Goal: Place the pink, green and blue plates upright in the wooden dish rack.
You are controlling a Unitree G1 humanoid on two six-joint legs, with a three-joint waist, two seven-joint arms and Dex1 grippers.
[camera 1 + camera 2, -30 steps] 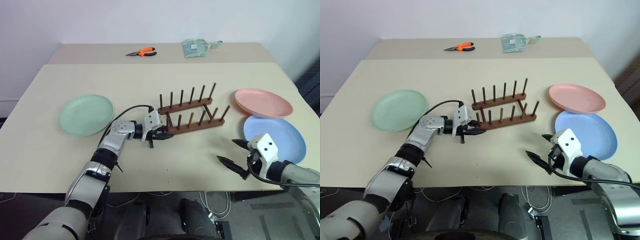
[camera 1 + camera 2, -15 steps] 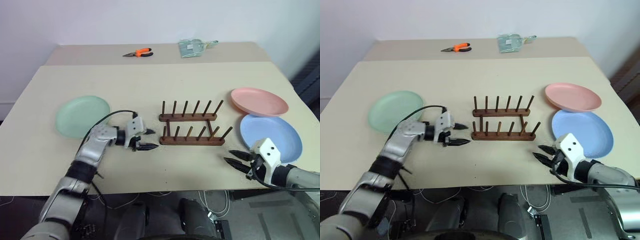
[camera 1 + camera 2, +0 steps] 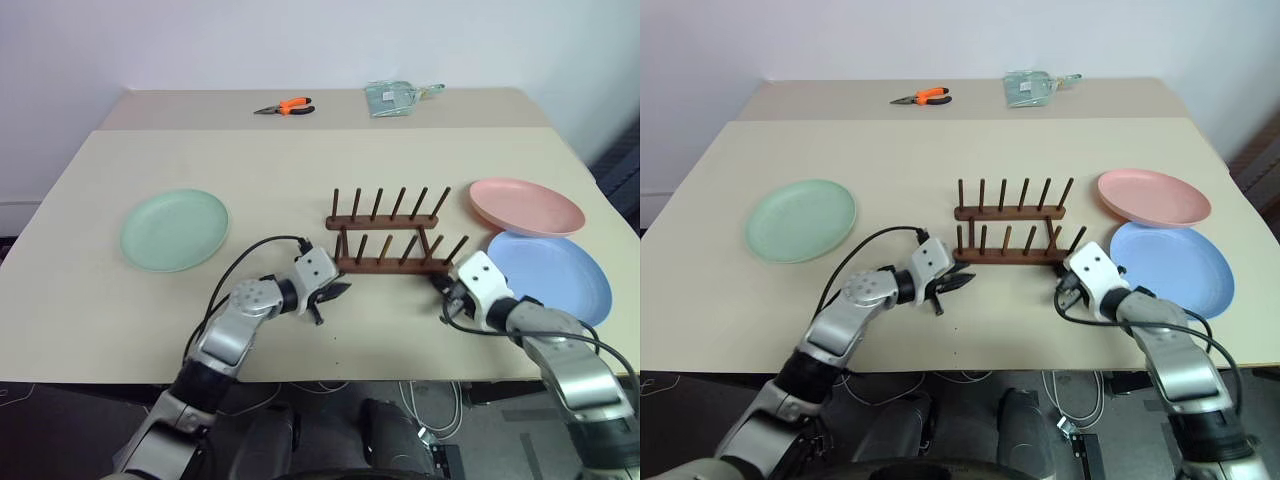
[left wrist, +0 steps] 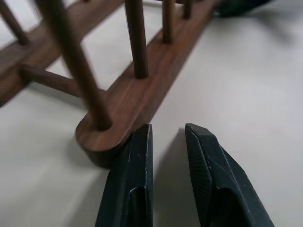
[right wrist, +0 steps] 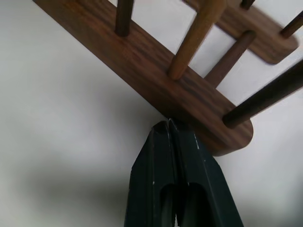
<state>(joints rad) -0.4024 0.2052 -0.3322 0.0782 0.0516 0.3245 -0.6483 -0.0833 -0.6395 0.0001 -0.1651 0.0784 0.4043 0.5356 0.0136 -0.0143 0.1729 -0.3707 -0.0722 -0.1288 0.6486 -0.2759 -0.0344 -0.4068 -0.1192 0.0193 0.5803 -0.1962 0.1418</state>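
At frame centre, both hands now flank the dark wooden dish rack [image 3: 388,243]: right hand [image 5: 171,126] fully closed, empty, against its rail; left hand [image 4: 166,135] slightly parted, empty; plates still unracked.

Three plates [image 3: 175,229] (one rack [image 3: 390,240], one pliers [image 3: 285,107])

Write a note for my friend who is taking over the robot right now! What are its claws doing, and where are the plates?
Left claw: fingers slightly apart, holding nothing, tips at the near left end of the wooden dish rack.
Right claw: shut, empty, tip against the rack's near right end.
Green plate: flat on the table, left of the rack.
Pink plate and blue plate: flat, right of the rack.
Done: no plate racked yet.
Left: stand all three plates upright between the pegs.
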